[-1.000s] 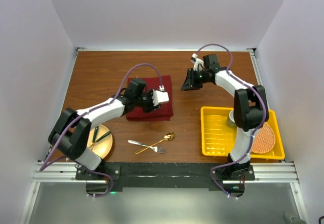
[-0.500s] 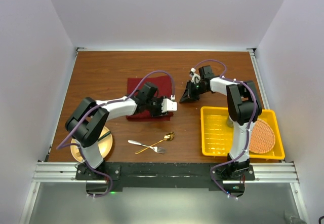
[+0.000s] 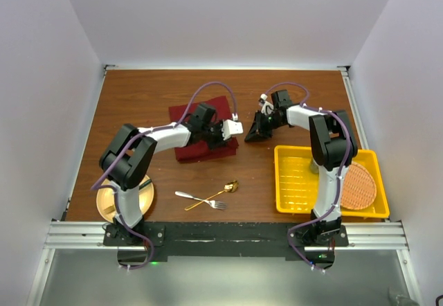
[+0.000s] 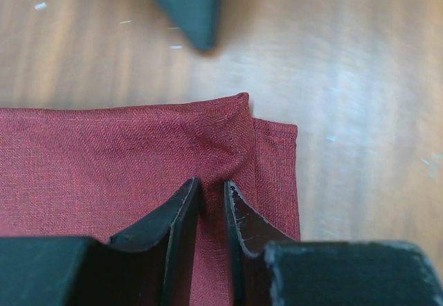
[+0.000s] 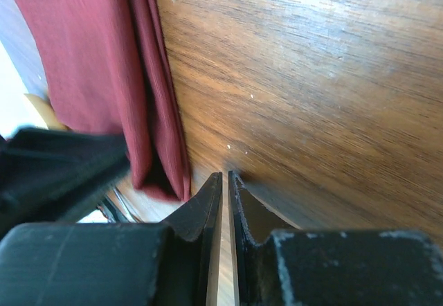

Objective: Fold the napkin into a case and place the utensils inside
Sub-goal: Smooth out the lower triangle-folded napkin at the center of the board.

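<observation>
My left gripper [image 4: 213, 190] is pinched narrow on a raised ridge of the napkin [image 4: 104, 160], near its folded corner. My right gripper [image 5: 225, 179] is closed to a thin slit and holds nothing. Its tips sit low over the counter [image 5: 311, 77], just beside the napkin's edge. The fork [image 3: 185, 196] and spoon [image 3: 225, 189] lie crossed nearer me, apart from the cloth.

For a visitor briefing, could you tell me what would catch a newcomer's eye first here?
The dark red napkin lies mid-table, its folded corner pinched by the left end effector. Then the yellow tray at the near right, holding an orange woven mat, and the crossed fork and gold spoon near the front edge.
</observation>
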Available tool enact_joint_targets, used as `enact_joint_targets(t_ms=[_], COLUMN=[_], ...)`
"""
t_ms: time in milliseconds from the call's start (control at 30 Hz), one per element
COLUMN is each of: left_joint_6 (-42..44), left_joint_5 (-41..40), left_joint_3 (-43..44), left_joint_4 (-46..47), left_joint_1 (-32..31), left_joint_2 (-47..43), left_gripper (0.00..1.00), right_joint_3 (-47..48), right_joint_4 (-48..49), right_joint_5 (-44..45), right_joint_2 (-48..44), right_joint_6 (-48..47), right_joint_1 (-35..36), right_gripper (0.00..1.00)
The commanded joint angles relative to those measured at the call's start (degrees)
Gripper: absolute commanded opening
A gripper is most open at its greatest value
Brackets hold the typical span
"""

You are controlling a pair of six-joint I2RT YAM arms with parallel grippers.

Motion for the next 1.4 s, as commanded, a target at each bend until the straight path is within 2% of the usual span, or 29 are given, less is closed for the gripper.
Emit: enact_joint_targets(t_ms=[0,133,400,567,667,833,900,1000,1167,1267,1367], left_joint_6=[-8.34,-8.34,-4.57,-2.20,-2.10,-3.16,-3.77,-4.82,-5.97,-5.97,-6.14], left_joint_5=[-0.26,-0.53,-1.84,-3.68,-5.70,-6.94,-6.68,-6.42,-5.63,-5.71,-6.59], left_joint_3=[4.34,2.51,2.86,1.54,1.71,1.89,1.89,1.36,1.01,1.01,1.10], left_joint_4=[2.89,5.69,5.09,4.91,5.00,5.44,5.35,5.44,5.53,5.09,4.91], left_joint_1=[1.33,1.06,-2.54,-4.21,-4.65,-4.65,-4.56,-4.56,-4.39,-4.39,-4.39], left_joint_2=[0.98,-1.91,-2.71,-2.10,-0.61,0.80,0.89,0.80,0.63,0.89,1.77], left_gripper=[0.28,0.39,0.50,0.52,0.51,0.33,0.26,0.22,0.21,0.32,0.35], right_joint_3=[2.25,1.29,-6.35,-9.34,-10.75,-11.02,-10.93,-10.76,-10.66,-11.10,-11.37], right_joint_4=[-1.46,-2.25,5.48,8.38,10.14,11.10,11.54,13.39,13.66,13.83,13.66], right_joint_5=[-1.01,-1.62,-5.13,-6.01,-6.37,-6.02,-5.49,-4.96,-4.00,-3.55,-3.21], right_joint_2=[-0.65,-2.14,-4.43,-5.31,-5.49,-4.35,-3.91,-3.12,-1.45,-1.18,-1.27], right_joint_6=[0.56,0.38,9.08,12.24,13.57,14.44,14.88,16.12,16.38,16.47,16.38], right_joint_1=[-0.75,-1.10,-0.31,0.21,0.56,1.88,2.50,3.03,3.38,3.38,3.38], right_gripper=[0.13,0.13,0.14,0.15,0.15,0.16,0.20,0.27,0.27,0.26,0.24])
